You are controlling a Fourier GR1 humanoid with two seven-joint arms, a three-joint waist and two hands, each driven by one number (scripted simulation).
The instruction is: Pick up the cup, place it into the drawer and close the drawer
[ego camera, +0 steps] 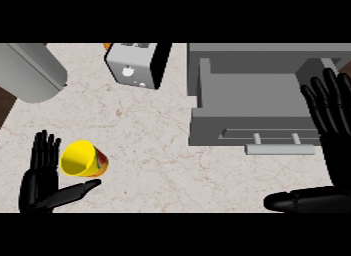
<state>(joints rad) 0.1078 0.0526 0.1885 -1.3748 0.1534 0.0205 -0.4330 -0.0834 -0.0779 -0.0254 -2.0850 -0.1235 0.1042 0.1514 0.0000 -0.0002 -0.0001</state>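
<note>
Nearest to us, our left hand (45, 175) sits at the lower left, fingers straight and thumb spread, cradling nothing yet. The yellow cup (84, 159) stands upright on the marble counter (148, 135), just beside those fingers and above the thumb, so the hand seems set to close around it. At the lower right, our right hand (333, 130) is likewise open, fingers stretched up beside the open grey drawer (252, 95), probably waiting to push it shut by its handle (280, 149). Farther back stand a toaster (137, 65) and a grey cylinder (26, 70).
</note>
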